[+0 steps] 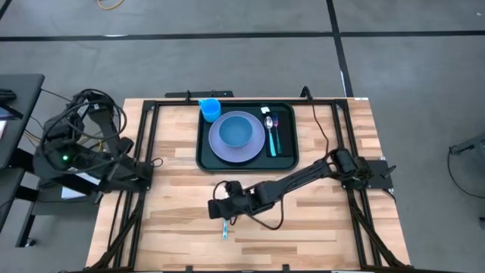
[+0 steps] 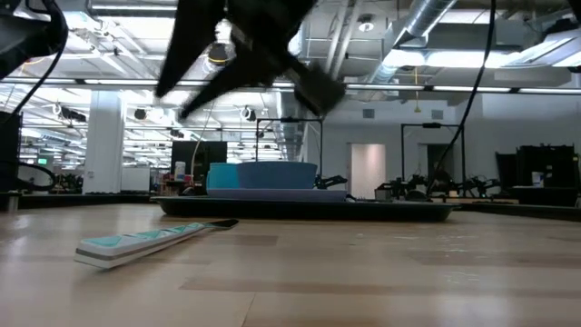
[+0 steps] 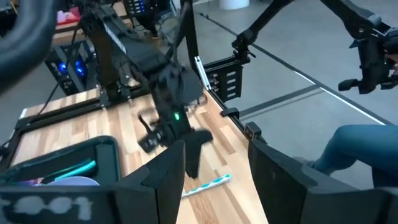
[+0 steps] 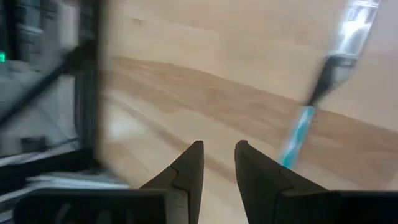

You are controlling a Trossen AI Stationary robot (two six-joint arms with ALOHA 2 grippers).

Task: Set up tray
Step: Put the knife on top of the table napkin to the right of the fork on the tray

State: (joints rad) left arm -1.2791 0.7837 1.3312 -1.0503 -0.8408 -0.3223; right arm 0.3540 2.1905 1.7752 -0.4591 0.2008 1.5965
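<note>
Risk: left gripper (image 3: 211,180) waits at the table's left edge, jaws apart, empty. Right gripper (image 1: 220,209) hovers beside the teal utensil (image 1: 225,229), fingers narrowly gapped, grasping nothing; misaligned closure could knock it away. The tray (image 1: 203,158) sits well apart, rear centre

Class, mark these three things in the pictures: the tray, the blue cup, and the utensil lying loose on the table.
tray (image 1: 205,158): high view, its left rim.
blue cup (image 1: 209,108): high view, the open top.
loose utensil (image 1: 225,230): high view, its teal handle on the bare wood in front of the tray.
</note>
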